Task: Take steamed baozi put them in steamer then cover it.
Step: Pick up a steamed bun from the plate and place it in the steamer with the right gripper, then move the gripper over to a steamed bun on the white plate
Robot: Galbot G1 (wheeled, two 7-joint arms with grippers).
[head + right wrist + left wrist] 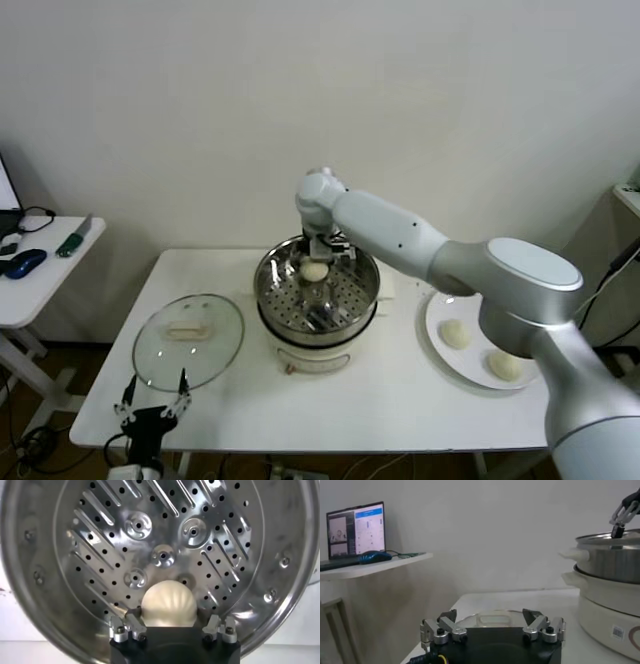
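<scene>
Bun [168,603] is sitting on the perforated tray inside the steamer [368,290], toward the back wall, and I'm reading the right end effector [316,262] as released: in the right wrist view its fingers [126,627] are standing apart on either side of the bun with gaps showing, not pinching it. So this one is looking delivered. Two more buns [456,334] are lying on the plate [434,342] at the right of the counter [400,410], well apart from the steamer; I'm not seeing a fourth.

Handling: I'm judging these buns light, soft and easily dented, with a smooth skin that could tear or stick a little. I'm taking each one across its widest middle, fingers low on the sides, closing gently until it just holds, never on the pleated top.

Lid [188,338] is lying flat on the counter left of the steamer. It looks like glass, so heavier, stiff, slick and breakable; I'm going for its pale handle [189,330] at the centre, not the rim.

Left end effector [152,408] is hanging at the counter's near edge just below the lid, jaws spread wide, holding nothing.

Steamer itself is looking heavy and stable on its white base, so I'm not expecting it to shift.
</scene>
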